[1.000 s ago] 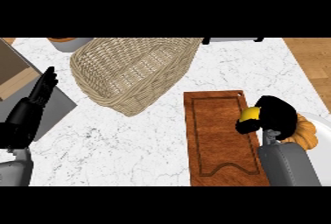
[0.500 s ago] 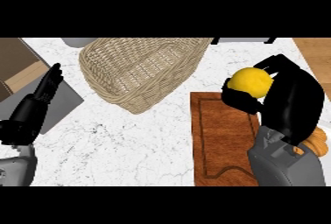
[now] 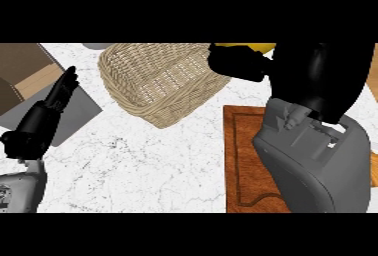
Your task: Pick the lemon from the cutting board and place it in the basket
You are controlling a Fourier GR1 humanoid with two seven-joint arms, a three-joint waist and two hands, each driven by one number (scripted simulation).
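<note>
No readable text, labels, brands, numbers or signs anywhere: none on basket [image 3: 164, 80], cutting board [image 3: 241, 160] or tabletop [image 3: 155, 170].

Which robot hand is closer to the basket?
The right hand. It is at the basket's right edge, fingers curled round the lemon. The left hand rests open off to the basket's left, with bare counter between them.

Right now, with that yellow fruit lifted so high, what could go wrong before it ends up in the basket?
The lemon is mostly cut off by the top edge of the view, so its seating in the fingers is hard to judge; it might slip. It sits by the basket's right rim, not over the middle, so an early release could miss. The forearm could nudge the basket.
</note>
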